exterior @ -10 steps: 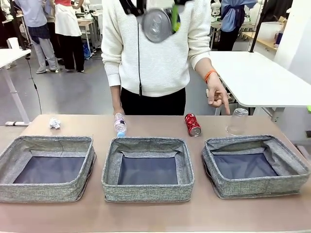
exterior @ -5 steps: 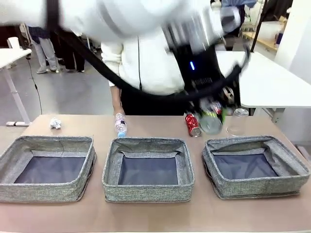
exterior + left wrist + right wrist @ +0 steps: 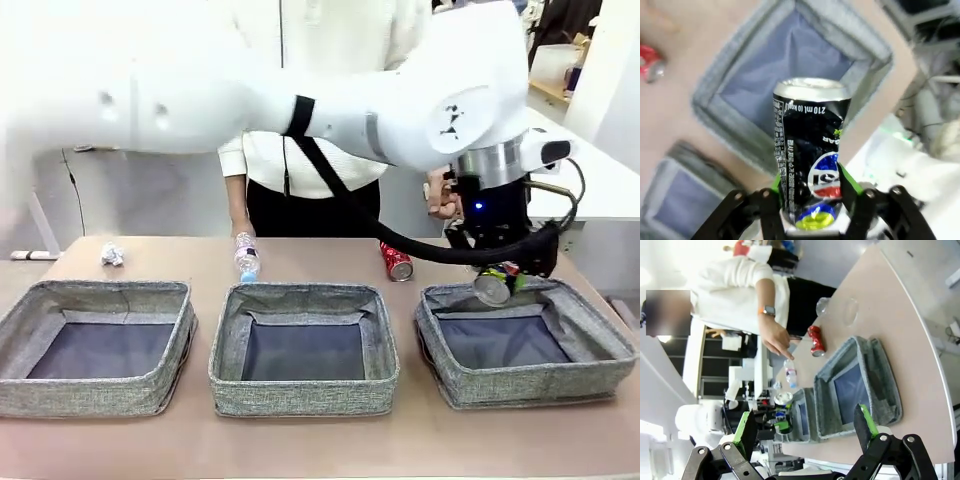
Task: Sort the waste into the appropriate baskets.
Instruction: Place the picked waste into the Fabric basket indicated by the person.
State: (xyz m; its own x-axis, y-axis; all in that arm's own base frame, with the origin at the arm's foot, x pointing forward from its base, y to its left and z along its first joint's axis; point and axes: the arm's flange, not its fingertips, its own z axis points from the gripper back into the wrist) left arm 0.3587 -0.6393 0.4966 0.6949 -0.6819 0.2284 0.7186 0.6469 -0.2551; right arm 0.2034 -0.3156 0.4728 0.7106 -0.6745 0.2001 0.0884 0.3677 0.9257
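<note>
Here the left gripper clasps a crushed black-and-white metal can above the rightmost grey woven-fabric basket; the right gripper gapes empty.

Three baskets sit in a row on the counter: left basket, middle basket, right basket, side by side with gaps between.

Behind the row, toward the far edge:
- paper ball behind the middle of the left basket's far rim
- bottle lying just behind the middle basket's far rim, left of its centre
- lying can behind the gap between the middle and right baskets

Person at the far side, behind the middle basket.

The left arm crosses over the counter to the right. Its end effector is above the right basket's far rim, with the gripped can between its fingers, over that basket.
</note>
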